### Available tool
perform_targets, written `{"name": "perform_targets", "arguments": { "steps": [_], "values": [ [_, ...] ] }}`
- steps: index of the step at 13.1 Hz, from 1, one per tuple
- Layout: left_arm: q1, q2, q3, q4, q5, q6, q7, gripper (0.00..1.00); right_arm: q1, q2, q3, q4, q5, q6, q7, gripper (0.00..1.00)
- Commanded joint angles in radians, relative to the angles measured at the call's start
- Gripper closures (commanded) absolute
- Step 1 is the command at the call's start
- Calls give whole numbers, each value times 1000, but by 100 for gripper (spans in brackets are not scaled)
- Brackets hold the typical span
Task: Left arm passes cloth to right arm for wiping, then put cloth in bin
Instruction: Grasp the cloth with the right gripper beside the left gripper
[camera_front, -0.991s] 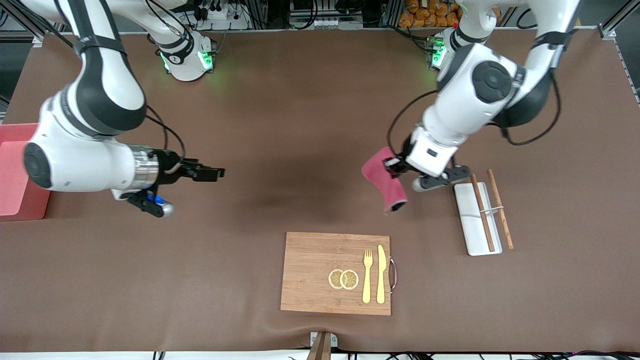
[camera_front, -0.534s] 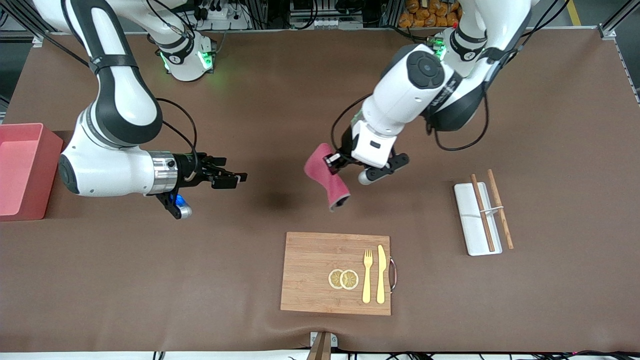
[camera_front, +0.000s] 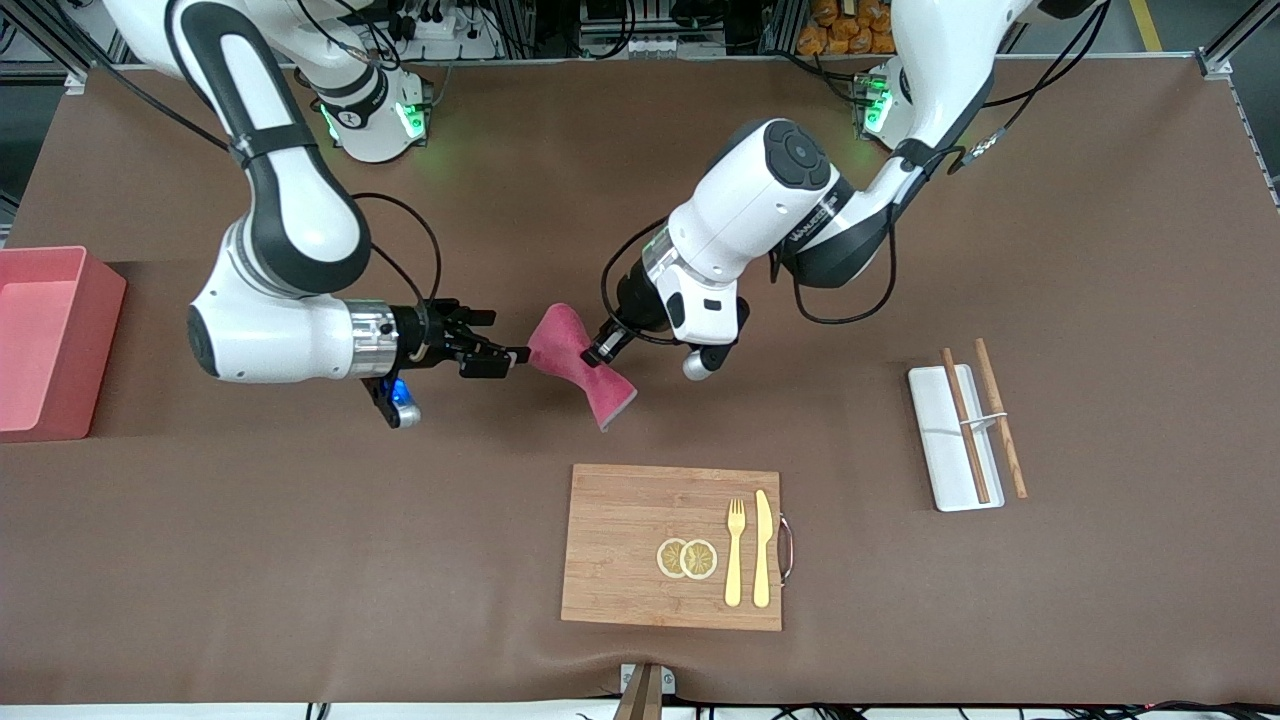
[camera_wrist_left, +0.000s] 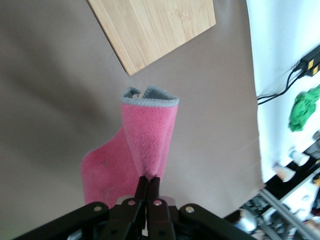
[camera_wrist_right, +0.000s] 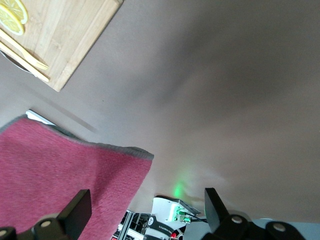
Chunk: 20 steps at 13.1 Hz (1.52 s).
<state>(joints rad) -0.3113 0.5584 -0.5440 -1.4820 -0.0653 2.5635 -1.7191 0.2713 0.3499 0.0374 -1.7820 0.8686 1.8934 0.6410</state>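
The dark pink cloth (camera_front: 580, 365) hangs in the air over the middle of the table. My left gripper (camera_front: 600, 352) is shut on its middle fold; in the left wrist view the pads (camera_wrist_left: 148, 179) pinch the cloth (camera_wrist_left: 145, 145). My right gripper (camera_front: 508, 338) is open and reaches the end of the cloth toward the right arm's side. In the right wrist view the wide-apart fingers (camera_wrist_right: 75, 210) frame the cloth's edge (camera_wrist_right: 60, 180). The salmon-pink bin (camera_front: 50, 340) stands at the right arm's end of the table.
A wooden cutting board (camera_front: 620, 545) with lemon slices, a fork and a knife lies nearer to the front camera than the cloth. A white tray (camera_front: 945, 450) with chopsticks lies toward the left arm's end.
The left arm has carried the cloth toward the right arm's end of the table. The right gripper has moved in to meet the cloth's edge, still open.
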Motion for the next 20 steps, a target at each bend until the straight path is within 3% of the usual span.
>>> {"name": "perform_targets", "arguments": {
  "steps": [1,11,12,13,14,15,20],
  "values": [
    [-40,52,7,83,-7,27,-106,100,8,-43,-5,-47,41,18,29,0],
    [-65,80,6,112,-8,41,-140,100,6,-39,-7,-40,101,26,31,0],
    [-72,78,6,112,-7,41,-139,100,6,-39,-7,-43,101,26,29,16],
    [-75,78,7,114,-7,41,-137,100,8,-35,-7,-39,101,30,20,58],
    [-75,78,6,114,-7,41,-134,100,9,-34,-7,-33,101,32,14,87],
    [-81,77,6,114,-7,41,-134,100,12,-34,-7,-24,101,30,14,100],
    [-100,78,6,117,-5,40,-134,100,20,-34,-7,-13,92,30,9,100]
  ]
}}
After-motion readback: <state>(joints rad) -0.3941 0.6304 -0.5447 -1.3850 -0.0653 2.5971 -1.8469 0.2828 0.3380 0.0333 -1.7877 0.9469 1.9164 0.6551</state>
